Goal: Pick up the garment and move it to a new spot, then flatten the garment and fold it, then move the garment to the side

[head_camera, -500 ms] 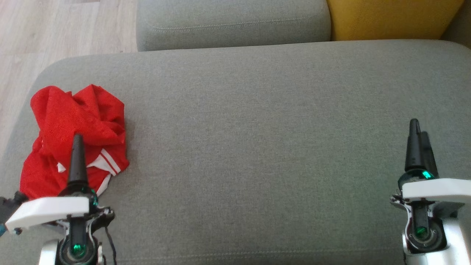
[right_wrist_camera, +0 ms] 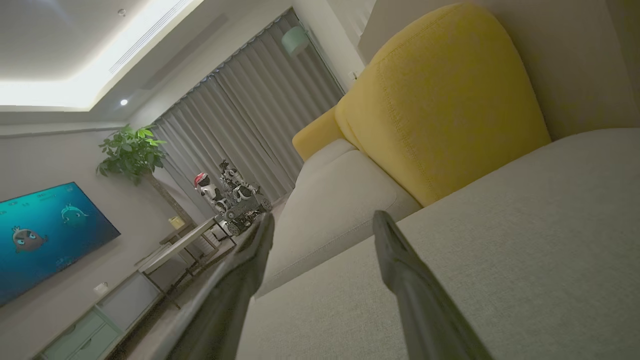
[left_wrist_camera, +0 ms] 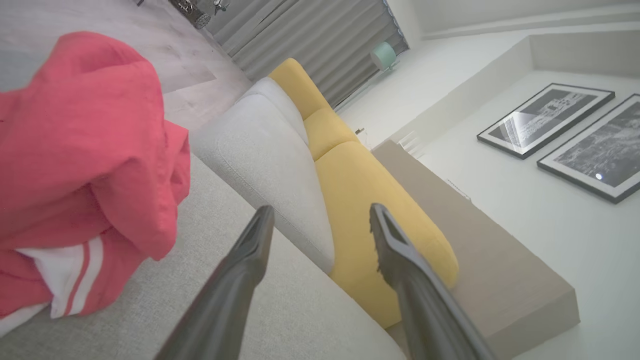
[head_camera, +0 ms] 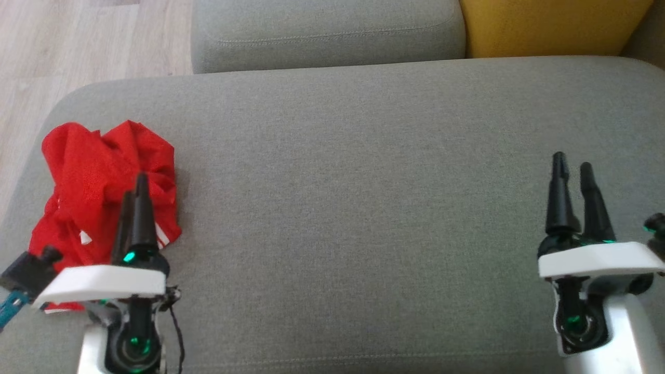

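Two-handed, starting the pick-up: hovering the wide-open, empty left gripper (head_camera: 134, 189) beside the red garment (head_camera: 88, 166) at the sofa seat's (head_camera: 363, 182) left edge, parking the open right gripper (head_camera: 572, 162) by the right edge, needing a pinch next.

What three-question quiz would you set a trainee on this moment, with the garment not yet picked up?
1. True or false: the red garment lies crumpled at the left end of the grey seat cushion.
2. Multiple choice: the left gripper is A) shut on the garment, B) open and holding nothing, C) shut on nothing.
3. Short answer: what colour is the back cushion beyond the right gripper?

Key: 1 true; 2 B; 3 yellow.
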You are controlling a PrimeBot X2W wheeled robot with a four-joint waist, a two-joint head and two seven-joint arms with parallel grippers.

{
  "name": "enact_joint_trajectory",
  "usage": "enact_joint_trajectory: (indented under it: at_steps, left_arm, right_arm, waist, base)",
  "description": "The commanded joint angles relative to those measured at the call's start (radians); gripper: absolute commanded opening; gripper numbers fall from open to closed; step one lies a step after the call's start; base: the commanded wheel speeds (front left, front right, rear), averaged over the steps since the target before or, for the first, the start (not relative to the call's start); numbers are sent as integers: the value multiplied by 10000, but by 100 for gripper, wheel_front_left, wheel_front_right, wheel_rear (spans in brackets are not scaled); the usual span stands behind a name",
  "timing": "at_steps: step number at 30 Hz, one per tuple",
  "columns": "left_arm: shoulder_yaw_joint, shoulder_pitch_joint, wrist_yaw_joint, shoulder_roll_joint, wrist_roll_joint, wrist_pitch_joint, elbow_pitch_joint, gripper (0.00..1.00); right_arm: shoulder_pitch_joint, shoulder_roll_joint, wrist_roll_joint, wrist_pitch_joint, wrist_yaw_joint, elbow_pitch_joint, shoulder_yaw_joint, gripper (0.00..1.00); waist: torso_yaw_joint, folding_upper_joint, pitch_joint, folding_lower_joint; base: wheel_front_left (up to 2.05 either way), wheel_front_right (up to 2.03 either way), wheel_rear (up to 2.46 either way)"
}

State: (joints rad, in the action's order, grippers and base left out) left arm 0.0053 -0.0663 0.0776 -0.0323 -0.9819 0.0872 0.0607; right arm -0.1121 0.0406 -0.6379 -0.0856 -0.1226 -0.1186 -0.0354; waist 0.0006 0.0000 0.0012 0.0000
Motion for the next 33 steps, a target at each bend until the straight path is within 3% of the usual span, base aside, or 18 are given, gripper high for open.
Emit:
enact_joint_trajectory:
  at_steps: [1, 23, 27, 33]
  left_arm:
    - [14, -607, -60, -132, 541, 139, -479, 100]
    - [-1518, -833, -145, -227, 5576, 782, -16, 100]
    - [-1944, -919, -562, -576, 6734, 899, 24, 100]
    - [-2437, -954, -953, -813, 7414, 1046, 252, 100]
  right_arm:
    - [-548, 70, 489, -141, -46, 429, 259, 100]
    - [-844, 169, 4756, -790, -60, -242, 1016, 100]
    - [-895, 165, 5551, -908, -63, -334, 1159, 100]
    - [-917, 148, 6487, -1056, -66, -458, 1190, 100]
  waist:
    - [-11, 0, 2, 0]
    - [-255, 0, -27, 0]
    - [-281, 0, -37, 0]
    - [-286, 0, -44, 0]
  base:
    - [0, 0, 0]
    - [0, 0, 0]
    - [0, 0, 0]
    - [0, 0, 0]
